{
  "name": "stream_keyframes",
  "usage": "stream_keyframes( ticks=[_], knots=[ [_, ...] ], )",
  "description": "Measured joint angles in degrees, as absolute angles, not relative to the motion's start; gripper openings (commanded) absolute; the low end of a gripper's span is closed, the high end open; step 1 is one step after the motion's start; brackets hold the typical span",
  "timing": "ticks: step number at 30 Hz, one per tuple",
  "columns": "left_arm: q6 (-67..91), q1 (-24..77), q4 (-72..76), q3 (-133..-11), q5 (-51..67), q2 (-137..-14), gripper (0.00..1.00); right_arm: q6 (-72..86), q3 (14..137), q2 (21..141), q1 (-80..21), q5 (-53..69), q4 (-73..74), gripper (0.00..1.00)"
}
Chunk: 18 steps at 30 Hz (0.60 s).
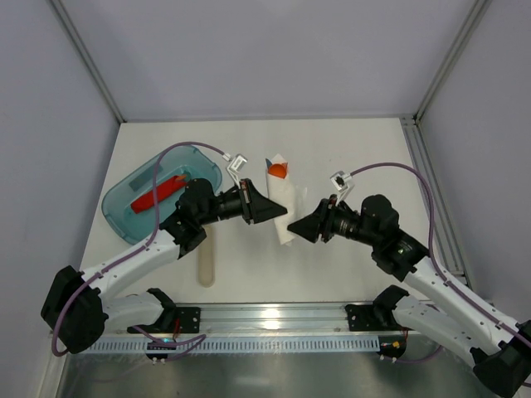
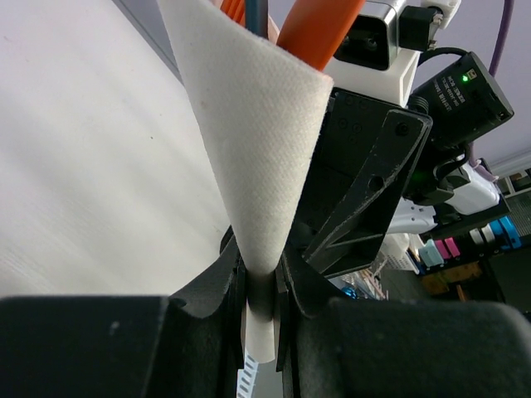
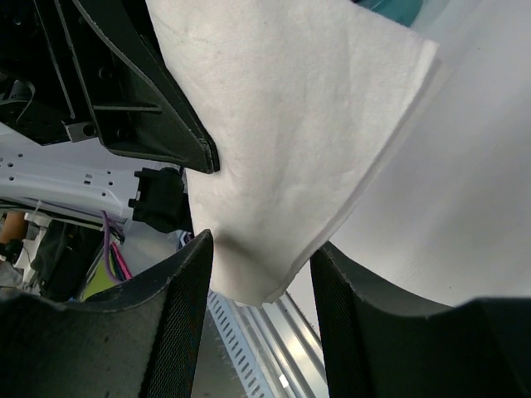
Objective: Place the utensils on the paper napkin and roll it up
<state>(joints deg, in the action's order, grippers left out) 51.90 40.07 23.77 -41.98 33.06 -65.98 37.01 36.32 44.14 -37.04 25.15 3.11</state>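
napkin (image 1: 287,196): mid-surface, rolled round orange utensil (image 1: 276,171) | left fingers (image 2: 222,286): narrow, pinching napkin | right fingers (image 3: 178,298): apart, straddling its lower end | handling: light, limp, unrolls easily; grip where utensil stiffens roll

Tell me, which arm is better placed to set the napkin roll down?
Likely left: the left gripper pinches the paper napkin around the orange utensil; the right gripper is open, only straddling its end.
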Motion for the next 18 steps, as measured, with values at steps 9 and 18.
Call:
stream_keyframes(
  ticks=[9,18],
  knots=[
    [49.84,40.07,21.61,-41.98,32.16,-65.98,0.0,33.19,39.18,38.89,-37.08,18.7,13.02,0.57],
    [48.99,40.07,20.32,-41.98,31.48,-66.26,0.0,33.28,40.56,37.95,-37.1,19.11,13.65,0.5]
  ],
)
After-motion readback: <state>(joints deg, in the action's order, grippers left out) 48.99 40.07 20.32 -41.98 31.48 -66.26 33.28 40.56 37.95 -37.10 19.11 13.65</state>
